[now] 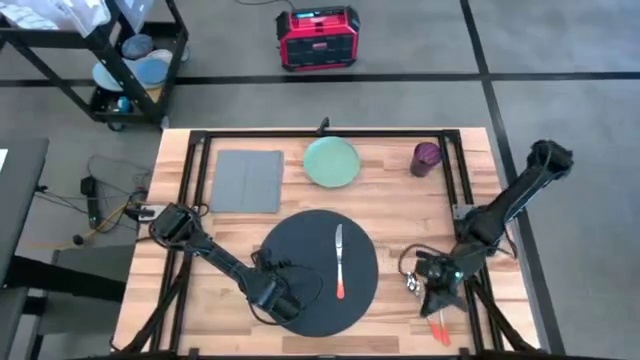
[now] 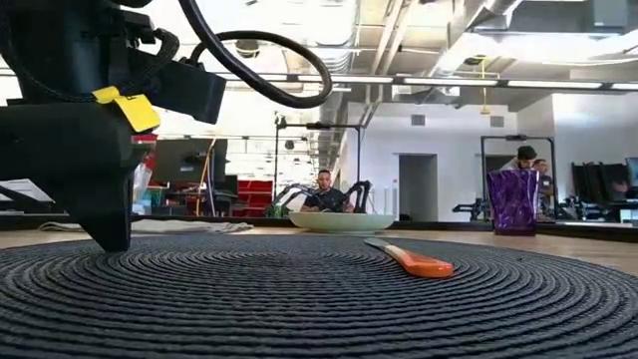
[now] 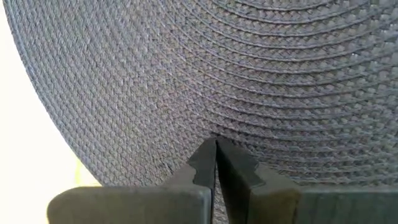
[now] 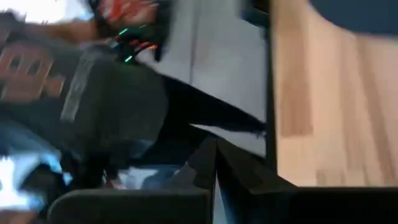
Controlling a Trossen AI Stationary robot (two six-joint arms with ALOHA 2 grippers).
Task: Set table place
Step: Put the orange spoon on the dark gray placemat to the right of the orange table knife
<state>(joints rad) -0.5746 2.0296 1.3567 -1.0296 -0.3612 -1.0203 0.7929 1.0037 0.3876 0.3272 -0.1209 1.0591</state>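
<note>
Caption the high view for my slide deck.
Left tool shut on round black-grey woven placemat bearing an orange-handled knife; right tool at table edge.

Light-wood plank surface (image 1: 400,215) edged in thin black framing, a large round dark-grey woven placemat (image 1: 310,245) lying flat near its front edge at the middle, concentric ribbed weave visible up close, mat stopping just short of the front edge
</note>
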